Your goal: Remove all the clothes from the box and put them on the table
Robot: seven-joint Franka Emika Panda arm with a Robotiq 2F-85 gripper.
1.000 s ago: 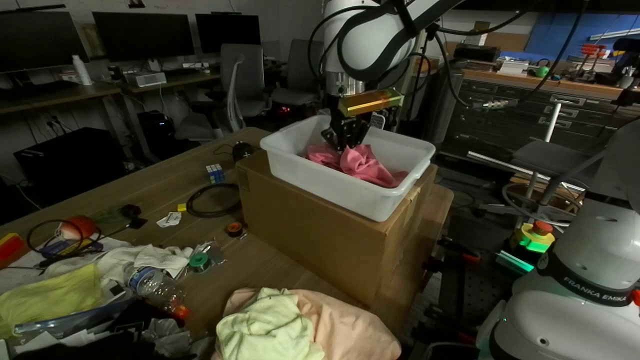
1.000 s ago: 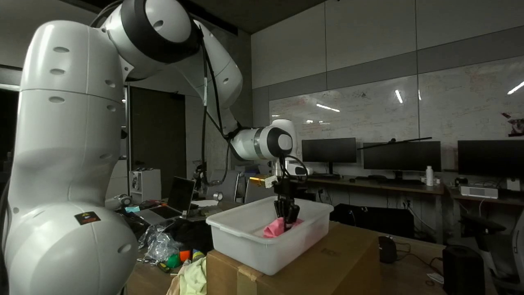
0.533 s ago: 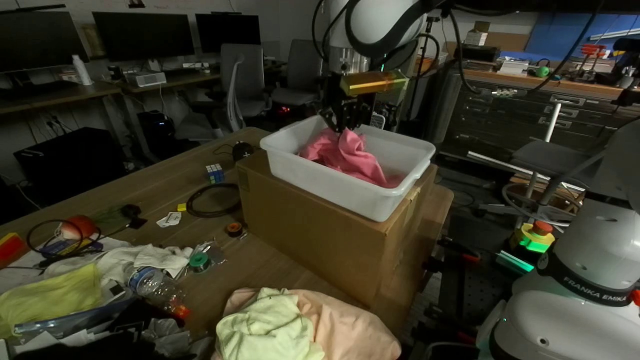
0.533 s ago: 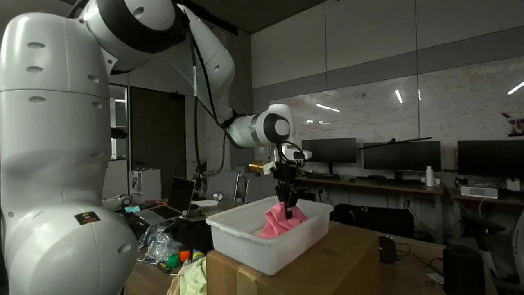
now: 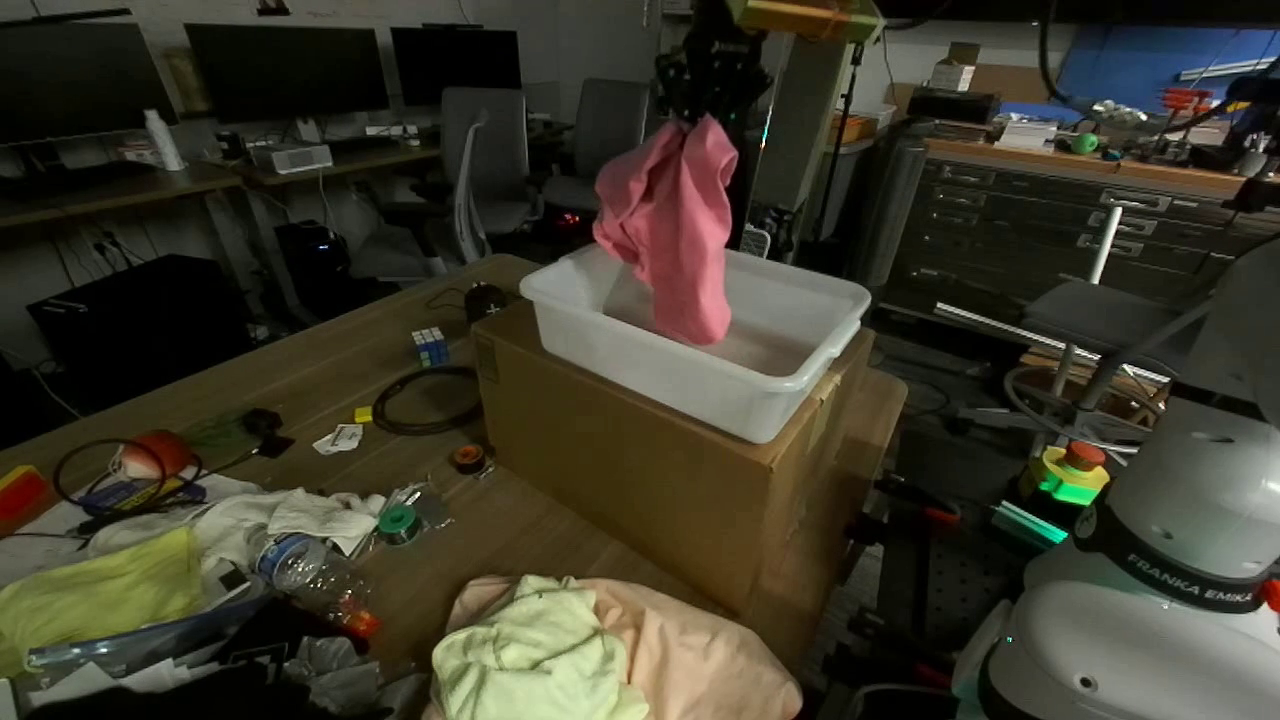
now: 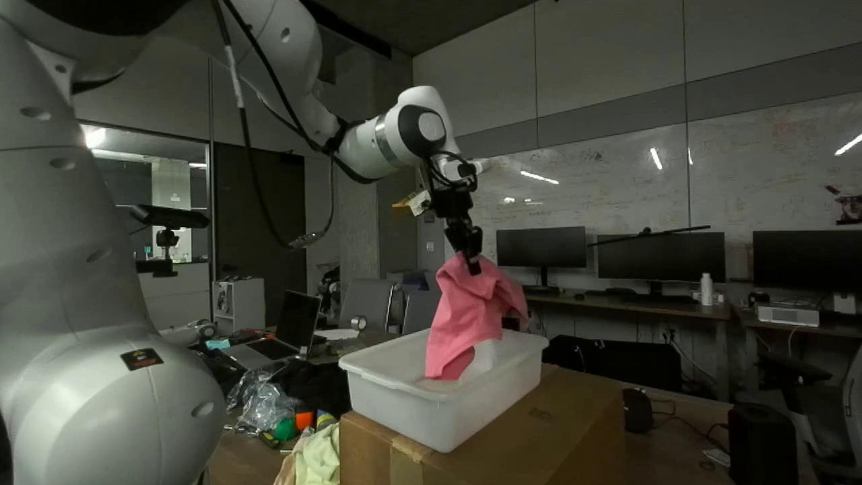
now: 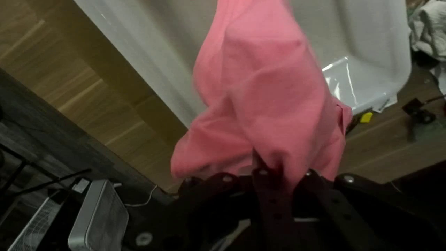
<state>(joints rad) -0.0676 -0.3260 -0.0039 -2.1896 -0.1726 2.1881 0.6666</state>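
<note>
My gripper is shut on a pink cloth and holds it up above the white bin. In an exterior view the cloth hangs from the fingertips, its lower end inside the bin opening. I cannot tell whether that end touches the bin. In the wrist view the cloth is bunched between the fingers and hides part of the bin floor. A pale yellow-green cloth and a peach cloth lie heaped on the table.
The bin stands on a cardboard box on the table. A Rubik's cube, cable coil, tape roll, plastic bottle and yellow cloth lie on the table. A laptop stands behind the bin.
My gripper has risen from the bin with the pink cloth in it. The cloth went from lying crumpled in the bin to hanging. The bin and the table cloths have not moved.
</note>
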